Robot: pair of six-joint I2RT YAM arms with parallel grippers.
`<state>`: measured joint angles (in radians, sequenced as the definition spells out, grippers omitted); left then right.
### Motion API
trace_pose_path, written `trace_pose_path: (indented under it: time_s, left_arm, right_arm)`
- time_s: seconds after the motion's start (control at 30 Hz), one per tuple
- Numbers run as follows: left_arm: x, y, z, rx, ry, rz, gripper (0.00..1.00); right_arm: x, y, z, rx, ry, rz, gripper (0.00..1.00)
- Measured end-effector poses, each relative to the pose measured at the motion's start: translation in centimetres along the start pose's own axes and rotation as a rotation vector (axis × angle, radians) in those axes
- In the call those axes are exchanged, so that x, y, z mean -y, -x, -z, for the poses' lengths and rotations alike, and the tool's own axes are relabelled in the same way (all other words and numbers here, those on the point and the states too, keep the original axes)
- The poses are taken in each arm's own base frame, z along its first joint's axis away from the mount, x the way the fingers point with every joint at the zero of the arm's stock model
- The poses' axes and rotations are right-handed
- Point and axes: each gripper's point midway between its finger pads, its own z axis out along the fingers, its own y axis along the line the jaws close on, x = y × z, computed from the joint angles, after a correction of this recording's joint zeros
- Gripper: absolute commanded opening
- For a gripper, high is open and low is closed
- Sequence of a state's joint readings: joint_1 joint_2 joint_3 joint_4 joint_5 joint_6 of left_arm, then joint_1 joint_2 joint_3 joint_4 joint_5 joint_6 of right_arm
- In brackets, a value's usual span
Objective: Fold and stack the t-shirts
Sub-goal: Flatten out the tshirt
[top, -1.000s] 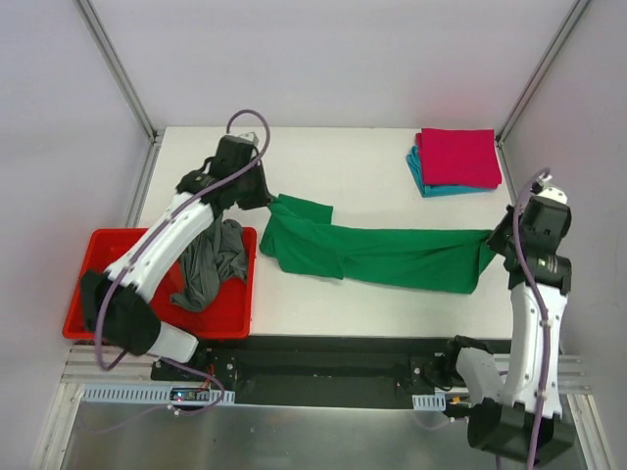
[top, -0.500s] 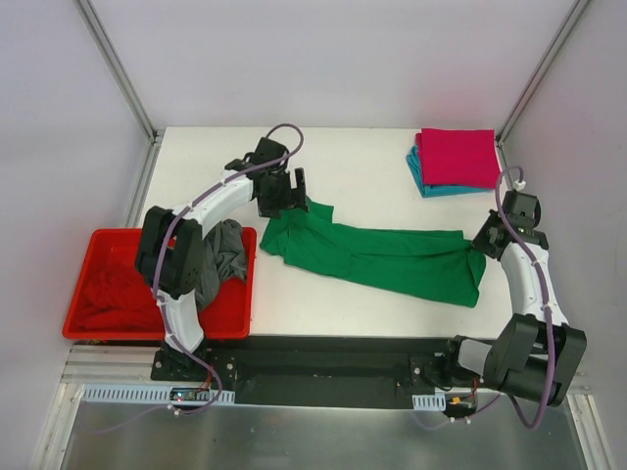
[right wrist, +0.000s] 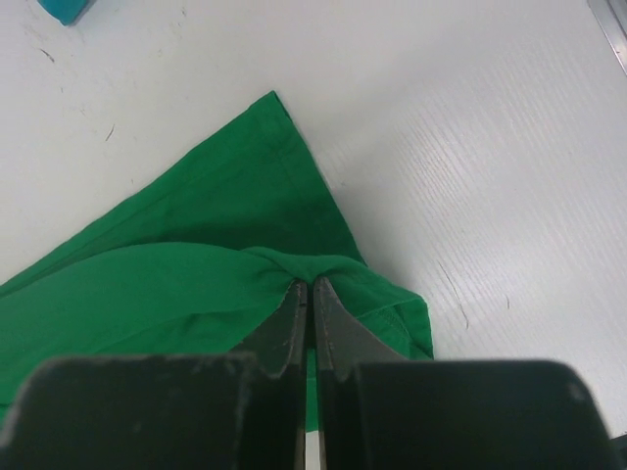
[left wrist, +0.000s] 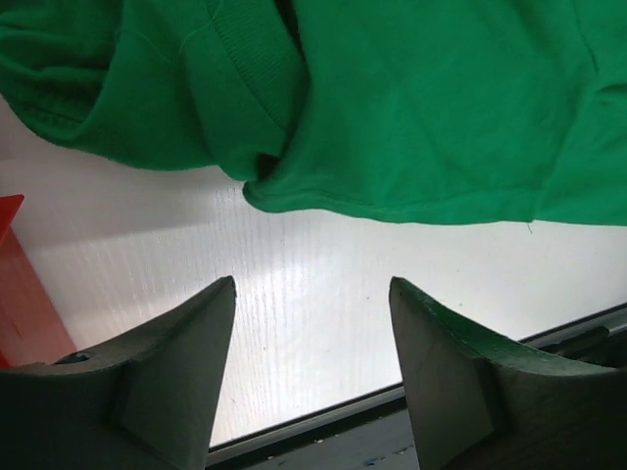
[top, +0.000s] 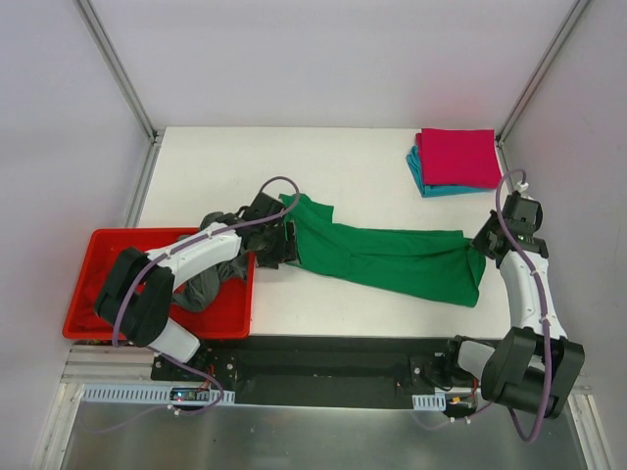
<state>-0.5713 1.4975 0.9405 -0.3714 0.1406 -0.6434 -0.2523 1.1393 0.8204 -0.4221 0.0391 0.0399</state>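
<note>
Since a second ago the left arm has swung back from the far side of the desk (top: 362,166) toward me. Its left fingers (left wrist: 186,352) now sit low at the left end of the green t-shirt (top: 392,259), just beside the red tray (top: 233,299). They stand wide apart with nothing between them. From the left wrist, the shirt's rumpled edge lies just beyond the tips, with bare desk under the gap. The right fingers (right wrist: 294,313) are pinched tight on a bunch of cloth at the opposite end. So the shirt lies as a long band across the desk, its long axis running from one arm to the other. I judge the next grab belongs to the left arm, which is the nearer to that loose end. It needs to push forward along its own pointing direction to reach the edge, while the right holds its corner.
</note>
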Motion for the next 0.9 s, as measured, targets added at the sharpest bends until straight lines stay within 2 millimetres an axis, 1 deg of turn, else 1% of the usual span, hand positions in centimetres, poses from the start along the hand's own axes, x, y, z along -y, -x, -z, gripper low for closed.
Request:
trace_pose_path:
  time_s: [0.1,0.2,0.3,0.43,0.47,0.6,0.73,0.9]
  left_arm:
    - [-0.2,-0.1,-0.9,-0.002,-0.007,0.007,0.59]
    - [-0.1,0.6,-1.9,0.022,-0.007,0.005,0.56]
    - [-0.7,1.1,-2.8,0.041,0.023,0.005,0.52]
    - [-1.2,0.9,-3.9,0.025,0.045,0.009,0.52]
    - [-1.3,0.9,-4.0,0.023,0.049,0.010,0.51]
    - [-1.4,1.1,-4.1,0.033,0.057,0.010,0.40]
    - [-1.0,0.9,-4.1,0.020,0.035,0.010,0.38]
    - [0.3,0.3,-3.7,-0.005,-0.018,0.019,0.33]
  right_arm:
    - [-0.1,0.1,0.2,0.004,0.008,-0.001,0.00]
    - [-0.3,0.1,0.2,0.006,0.016,-0.002,0.01]
    - [-0.4,0.1,0.3,0.006,0.021,-0.002,0.00]
    - [-0.4,0.1,0.3,0.007,0.020,-0.002,0.00]
    - [-0.3,0.1,0.3,0.007,0.020,-0.002,0.00]
    - [-0.4,0.1,0.3,0.007,0.021,-0.002,0.00]
    - [-0.4,0.2,0.3,0.010,0.023,-0.002,0.00]
    - [-0.5,0.3,0.3,0.012,0.025,-0.002,0.00]
